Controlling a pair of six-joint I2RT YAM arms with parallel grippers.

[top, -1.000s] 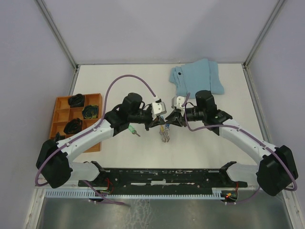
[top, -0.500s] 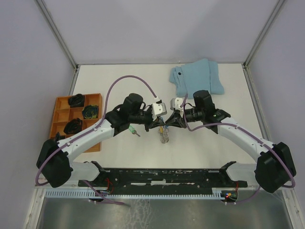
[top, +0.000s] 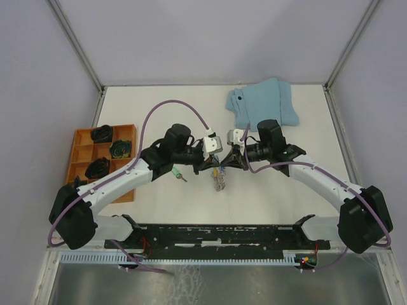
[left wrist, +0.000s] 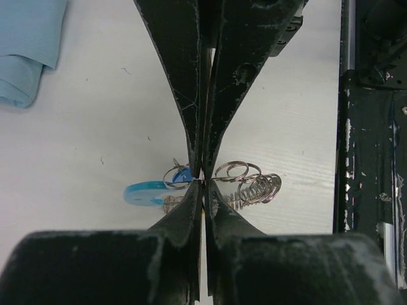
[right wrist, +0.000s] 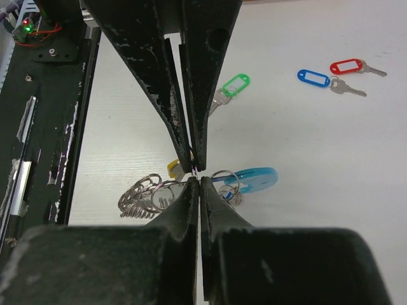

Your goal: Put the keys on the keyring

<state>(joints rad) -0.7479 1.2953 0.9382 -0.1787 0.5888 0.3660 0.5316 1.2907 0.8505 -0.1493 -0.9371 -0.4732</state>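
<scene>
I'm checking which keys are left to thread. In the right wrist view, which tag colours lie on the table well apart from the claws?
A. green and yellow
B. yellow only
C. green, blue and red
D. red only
C: the green-tagged key, the blue-tagged key and the red-tagged key lie apart on the table, while the yellow tag sits right by the tips of the right claw.

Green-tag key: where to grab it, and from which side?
Probably the green tag, from straight above, pinching across its narrow width. It lies flat on the table, apart from the other keys, and the tag looks bulkier than the thin blade.
</scene>
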